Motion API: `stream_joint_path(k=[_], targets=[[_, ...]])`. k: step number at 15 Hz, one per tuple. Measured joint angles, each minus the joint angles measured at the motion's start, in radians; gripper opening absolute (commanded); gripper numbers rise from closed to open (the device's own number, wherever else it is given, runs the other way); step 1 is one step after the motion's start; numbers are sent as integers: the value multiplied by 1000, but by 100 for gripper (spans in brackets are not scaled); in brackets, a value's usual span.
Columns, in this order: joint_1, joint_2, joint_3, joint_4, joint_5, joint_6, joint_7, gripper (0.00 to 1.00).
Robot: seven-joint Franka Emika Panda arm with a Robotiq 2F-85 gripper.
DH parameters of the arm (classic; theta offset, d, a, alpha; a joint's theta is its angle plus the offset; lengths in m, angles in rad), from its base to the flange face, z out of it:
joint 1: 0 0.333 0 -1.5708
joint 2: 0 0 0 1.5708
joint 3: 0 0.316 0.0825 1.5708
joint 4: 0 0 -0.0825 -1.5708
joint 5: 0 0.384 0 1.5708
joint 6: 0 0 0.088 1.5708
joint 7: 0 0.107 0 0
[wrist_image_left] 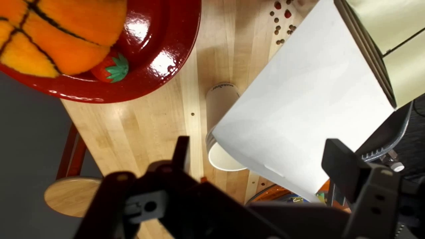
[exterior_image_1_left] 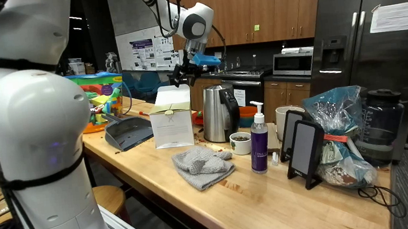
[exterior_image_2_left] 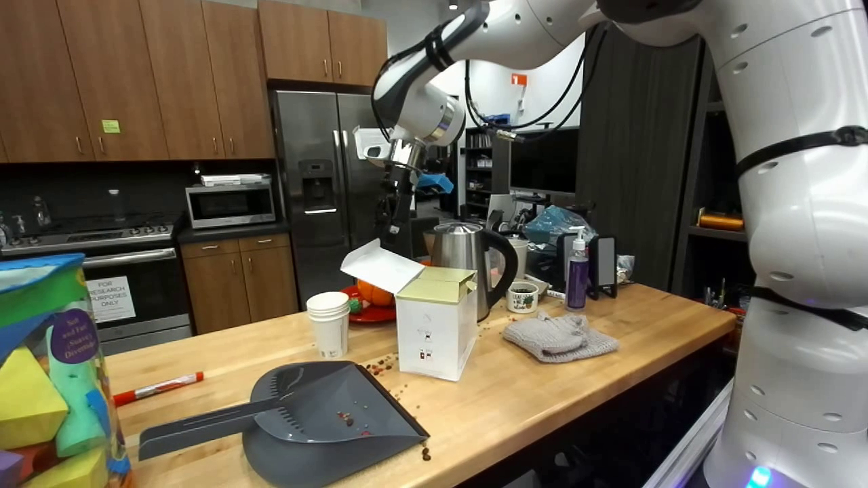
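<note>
Speaker [exterior_image_1_left: 303,149]: DELL
Oven sign [exterior_image_2_left: 111,298]: FOR RESEARCH PURPOSES ONLY
Cup [wrist_image_left: 216,104]: ecotainer
Bottle [exterior_image_1_left: 260,148]: PAUL, rest unclear
Orange sign [exterior_image_2_left: 519,79]: 1
Purple label [exterior_image_2_left: 74,336]: Soft and, rest unclear

A black hand [wrist_image_left: 255,146] and a white box [exterior_image_2_left: 428,339] with pale yellow-green inner flaps [exterior_image_2_left: 437,283] contrast with a surface [exterior_image_1_left: 294,215] of pale, strip-patterned wood. Red colours the plate [wrist_image_left: 174,43] and the green-leafed strawberry [wrist_image_left: 108,69]; the ball [wrist_image_left: 79,30] is orange with black lines, the cups [exterior_image_2_left: 330,335] white, the dustpan [exterior_image_2_left: 319,434] dark grey, the pump bottle [exterior_image_1_left: 259,148] purple.
</note>
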Motion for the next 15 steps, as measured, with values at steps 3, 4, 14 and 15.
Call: stream_joint_path(k=[3, 4, 14, 15], targets=[[-3, 14, 0, 10, 0, -1, 3, 100], [-4, 18, 0, 15, 0, -2, 5, 100], [-12, 50, 7, 64, 0, -84, 49, 100], [-13, 50, 8, 71, 0, -113, 57, 100]])
